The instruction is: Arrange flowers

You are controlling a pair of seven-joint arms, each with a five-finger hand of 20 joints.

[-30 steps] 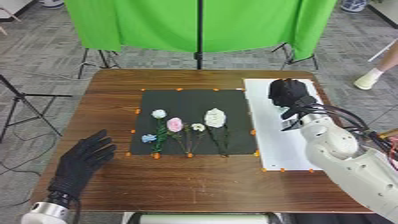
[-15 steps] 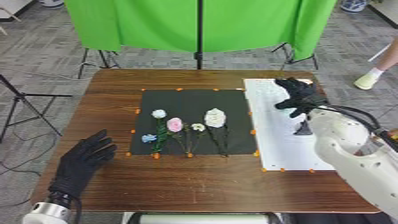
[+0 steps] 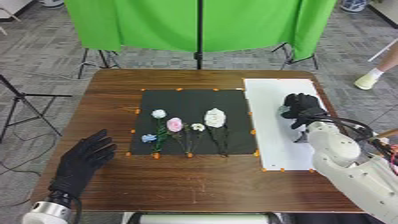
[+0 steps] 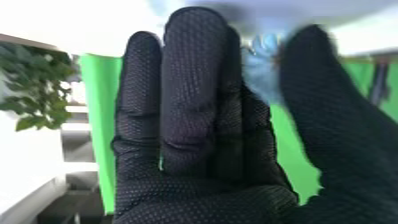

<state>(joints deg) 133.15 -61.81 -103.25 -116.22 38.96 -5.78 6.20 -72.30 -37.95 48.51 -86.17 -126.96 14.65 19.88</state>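
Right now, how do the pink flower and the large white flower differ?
Colour: the pink flower is pink; the large white flower is white.
Bloom size: the pink flower's is smaller than the large white flower's.
Shared: both lie on the black mat, stems toward the robot.

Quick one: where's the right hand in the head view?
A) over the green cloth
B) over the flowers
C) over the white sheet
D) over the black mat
C: the right hand shows over the white sheet, off to the right of the black mat.
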